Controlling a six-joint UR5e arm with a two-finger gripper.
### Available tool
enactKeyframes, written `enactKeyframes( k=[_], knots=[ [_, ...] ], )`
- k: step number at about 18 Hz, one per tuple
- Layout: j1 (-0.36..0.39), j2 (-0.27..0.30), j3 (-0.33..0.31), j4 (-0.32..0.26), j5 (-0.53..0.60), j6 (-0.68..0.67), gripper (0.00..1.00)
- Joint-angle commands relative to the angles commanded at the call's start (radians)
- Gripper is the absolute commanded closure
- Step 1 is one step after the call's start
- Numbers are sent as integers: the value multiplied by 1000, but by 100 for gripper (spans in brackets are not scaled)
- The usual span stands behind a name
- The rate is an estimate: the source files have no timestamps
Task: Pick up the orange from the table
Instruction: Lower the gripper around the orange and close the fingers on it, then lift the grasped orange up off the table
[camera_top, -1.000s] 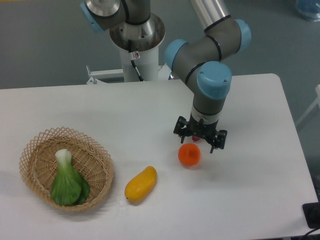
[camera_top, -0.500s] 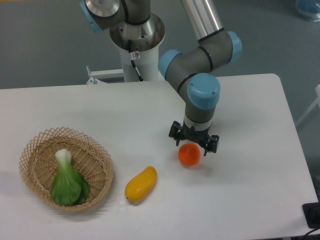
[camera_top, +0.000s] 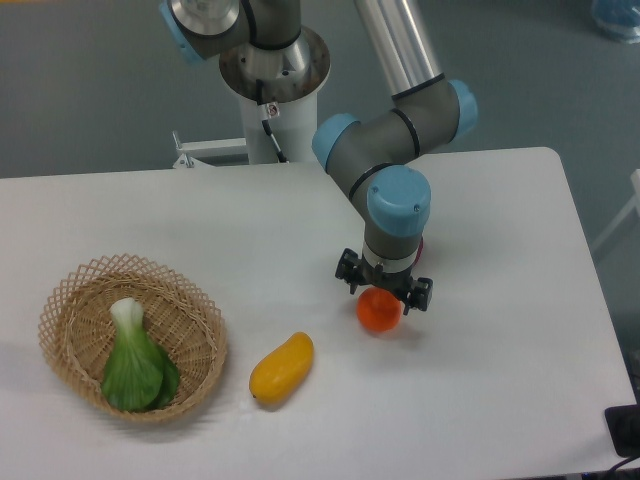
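Note:
The orange (camera_top: 379, 313) is a small round bright fruit lying on the white table (camera_top: 500, 380), right of centre. My gripper (camera_top: 383, 289) hangs straight over it, pointing down, and its black fingers (camera_top: 346, 270) stand spread to either side of the fruit's top. The jaws are open and the top rim of the orange is partly covered by the gripper. I cannot tell whether the fingers touch the fruit.
A yellow-orange mango (camera_top: 281, 368) lies left of the orange and nearer the front. A wicker basket (camera_top: 75, 290) holding a green bok choy (camera_top: 136, 362) sits at the left. The arm's base column (camera_top: 272, 100) stands at the table's back edge.
The gripper has moved left and down from beside the orange's upper right to directly over it. The orange, mango and basket have not moved.

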Motion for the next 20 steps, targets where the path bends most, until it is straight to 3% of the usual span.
enactKeyframes(
  k=[3, 7, 10, 13, 20],
  knots=[
    [-17, -12, 0, 5, 34, -5, 0],
    [-31, -29, -2, 57, 51, -23, 2],
    [-32, -31, 2, 57, 52, -46, 19],
    [-32, -37, 14, 57, 52, -80, 30],
    [-31, -17, 54, 54, 49, -71, 30]
  ],
)
